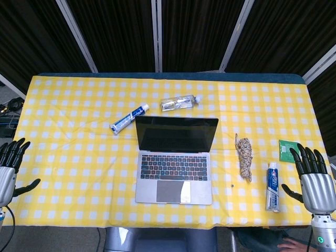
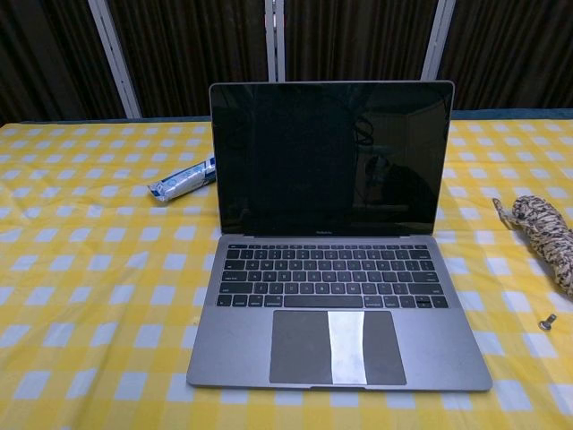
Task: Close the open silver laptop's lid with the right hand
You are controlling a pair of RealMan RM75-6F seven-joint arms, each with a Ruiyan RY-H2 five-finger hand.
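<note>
Laptop open at mid-table, our hands not yet engaged.

The silver laptop (image 1: 175,160) stands open on the yellow checked cloth (image 1: 68,157), its dark glossy screen upright and lid untouched. Our right hand (image 1: 313,176) waits at the table's edge, fingers spread wide and empty; our left hand (image 1: 10,168) likewise. We judge the approach has not begun: next, reach behind the thin rigid lid's top edge and press it forward.

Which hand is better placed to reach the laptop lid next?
Marginally the right hand: open at the table's edge, it looks slightly nearer the open laptop than the left hand, though rope and a toothpaste tube lie between.
</note>
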